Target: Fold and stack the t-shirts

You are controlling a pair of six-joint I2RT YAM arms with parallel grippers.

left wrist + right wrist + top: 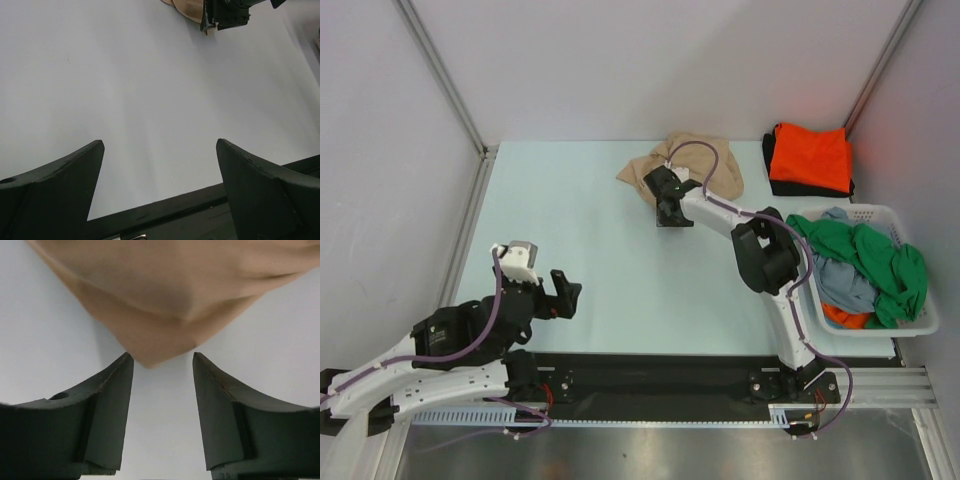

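The white laundry basket (868, 211) stands at the right edge of the table (610, 200), near the front. It holds a green t-shirt (880, 255) heaped across the top, a grey-blue t-shirt (842, 282) beneath it, and a strip of orange cloth (845, 318) showing at the near side. How many garments the green heap makes, I cannot tell.

In the far right corner, close to the walls, a folded orange t-shirt (810, 158) lies on a black t-shirt (769, 170), whose edge shows on the left and near sides. That is one stack of two.

The tan t-shirt (705, 165) lies crumpled by the far edge, right of centre, apart from the stack. Its near corner points into the mouth of the right tool (162, 360), whose fingers are partly spread on either side of the cloth tip, pinching nothing; pale table shows between them.

The left tool (160, 142) hangs spread wide over bare table near the front left, well apart from every shirt. Between the two tools the left and middle of the table lie open, bounded by the walls on the left and at the far edge and by a black rail (650, 372) in front.

Two arms, one basket, one stack, one loose shirt.
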